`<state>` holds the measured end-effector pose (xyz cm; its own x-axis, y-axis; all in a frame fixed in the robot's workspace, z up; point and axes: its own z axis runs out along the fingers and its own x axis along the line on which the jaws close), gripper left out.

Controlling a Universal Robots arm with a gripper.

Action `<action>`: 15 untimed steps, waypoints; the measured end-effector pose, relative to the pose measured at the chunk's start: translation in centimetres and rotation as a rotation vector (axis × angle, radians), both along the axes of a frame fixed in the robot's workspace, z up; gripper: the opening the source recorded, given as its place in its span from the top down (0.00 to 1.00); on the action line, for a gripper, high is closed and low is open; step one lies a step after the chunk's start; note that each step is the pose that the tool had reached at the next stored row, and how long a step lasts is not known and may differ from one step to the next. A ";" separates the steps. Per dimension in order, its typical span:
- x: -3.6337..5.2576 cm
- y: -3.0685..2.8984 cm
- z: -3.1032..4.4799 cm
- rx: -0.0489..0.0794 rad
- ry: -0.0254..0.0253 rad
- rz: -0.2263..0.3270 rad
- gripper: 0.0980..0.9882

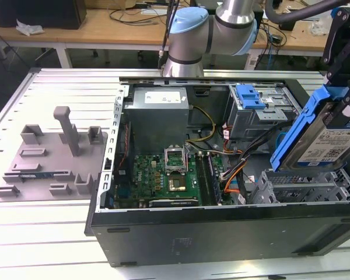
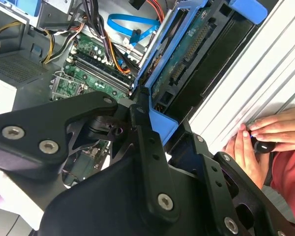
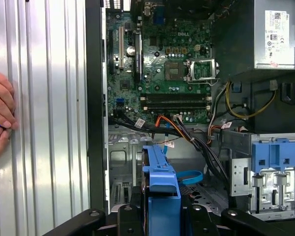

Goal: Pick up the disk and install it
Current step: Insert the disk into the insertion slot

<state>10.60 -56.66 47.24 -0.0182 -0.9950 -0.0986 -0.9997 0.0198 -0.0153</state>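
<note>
The black linkage gripper [image 2: 167, 130] is clenched on the bright blue plastic carrier bracket of the disk [image 1: 338, 143], a silver-grey rectangular hard drive with a white-and-blue label. The disk hangs tilted just above the grey perforated metal drive cage [image 1: 297, 185] inside the open black computer case [image 1: 221, 236]. At that tilt, a bracket corner could catch the cage rim and twist in the grip. Loose orange and black cables [image 1: 236, 169] nearby could snag. A person's hand [image 2: 278, 129] rests on the ribbed aluminium table [image 1: 46, 245] beside the case, probably within the arm's reach.
</note>
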 end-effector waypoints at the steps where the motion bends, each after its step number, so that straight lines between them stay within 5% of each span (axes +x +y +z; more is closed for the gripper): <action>1: 0.00 -0.02 0.00 0.000 0.0001 0.000 0.70; 15: 0.00 -0.23 -0.28 0.000 0.0000 0.009 0.70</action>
